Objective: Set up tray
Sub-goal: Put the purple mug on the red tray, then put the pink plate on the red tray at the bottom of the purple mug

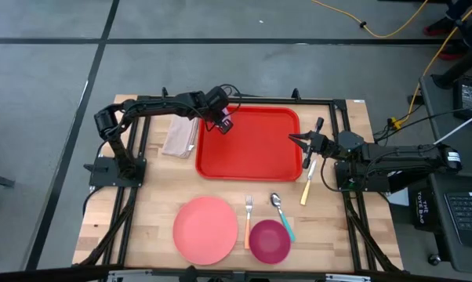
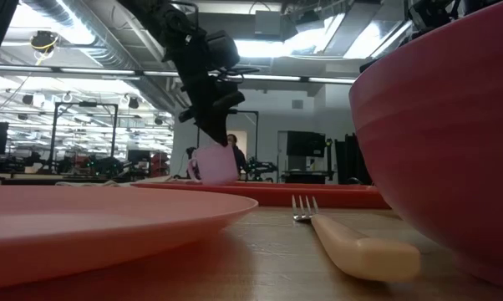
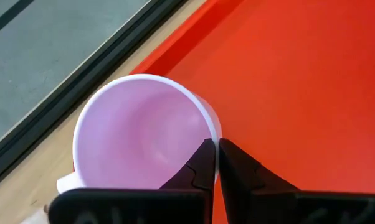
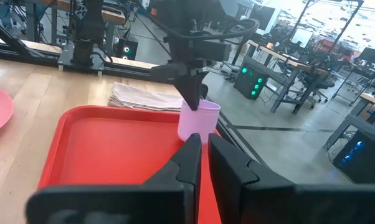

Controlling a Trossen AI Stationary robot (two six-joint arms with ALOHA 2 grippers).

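Observation:
The red tray (image 1: 252,157) lies at the table's far middle. A pale pink cup (image 3: 137,130) hangs at the tray's far left corner, mouth toward the wrist camera, with my left gripper (image 3: 217,149) shut on it. In the low view the cup (image 2: 211,163) sits tilted just over the tray's floor; whether its base touches, I cannot tell. My right gripper (image 1: 292,139) waits at the tray's right edge, level, shut and holding nothing. From there it looks across the tray at the cup (image 4: 199,121). My left gripper pinches the cup's rim (image 3: 213,127), one finger inside the cup and one outside against the wall. The fingers come slanting down from the table's left far side. The cup hangs tilted below them (image 2: 214,134).
A folded beige napkin (image 1: 179,137) lies left of the tray. Near the front edge sit a round pink plate (image 1: 205,229), a fork (image 1: 248,219), a spoon (image 1: 281,213) and a magenta bowl (image 1: 269,241). A cream-handled knife (image 1: 307,186) lies right of the tray.

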